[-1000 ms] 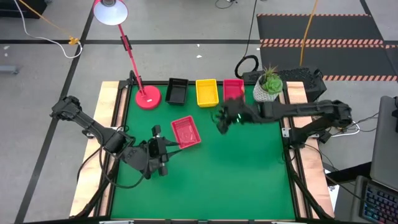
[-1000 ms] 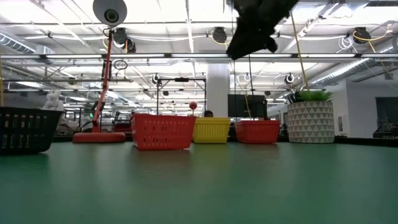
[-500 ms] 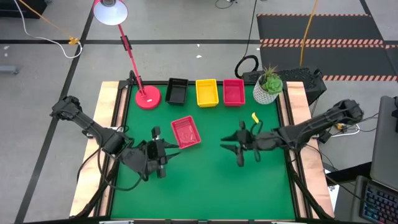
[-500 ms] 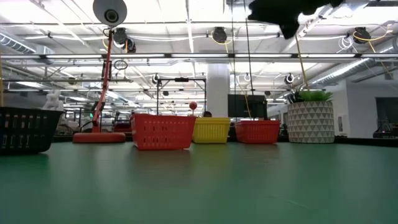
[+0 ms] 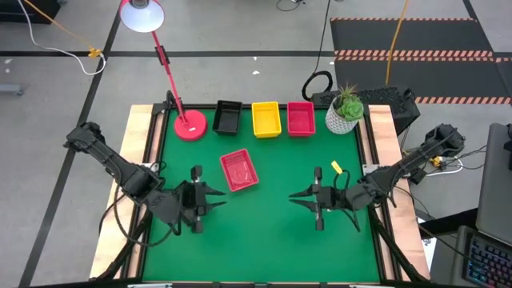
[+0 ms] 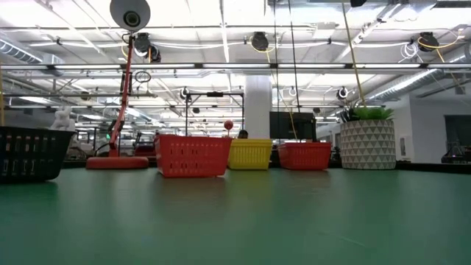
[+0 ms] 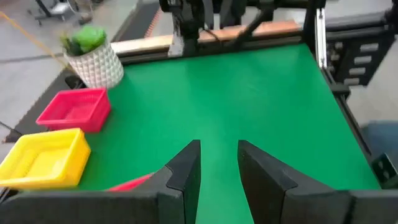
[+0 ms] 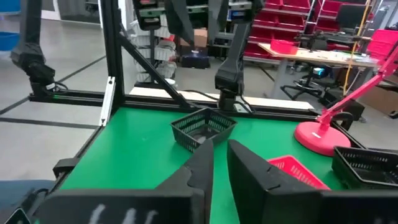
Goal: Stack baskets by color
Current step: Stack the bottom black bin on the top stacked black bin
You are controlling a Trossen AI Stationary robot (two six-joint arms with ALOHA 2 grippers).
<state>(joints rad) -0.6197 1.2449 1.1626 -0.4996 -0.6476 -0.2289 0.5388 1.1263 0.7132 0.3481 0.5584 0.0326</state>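
Observation:
Along the table's far edge stand a black basket [image 5: 227, 117], a yellow basket [image 5: 266, 118] and a red-pink basket [image 5: 301, 118], side by side. A loose red-pink basket [image 5: 239, 170] rests on its base nearer the middle. Another black basket [image 8: 203, 127] stands on the mat on the left arm's side. My left gripper [image 5: 214, 198] hangs open just on the near side of the loose red-pink basket [image 7: 130, 182], with only mat between its fingers. My right gripper [image 5: 294, 196] hovers over the bare middle of the mat, its fingers drawn almost together on nothing.
A red lamp base [image 5: 190, 126] stands left of the far row and a white plant pot [image 5: 344, 112] right of it. A small yellow piece [image 5: 336, 168] is attached to the right arm. The green mat [image 5: 264, 240] is bare toward the near edge.
My right gripper has drawn back from the far row by the red-pink basket toward the table's near edge and right side, turning level, and has left the top of the low view. The baskets stand as before.

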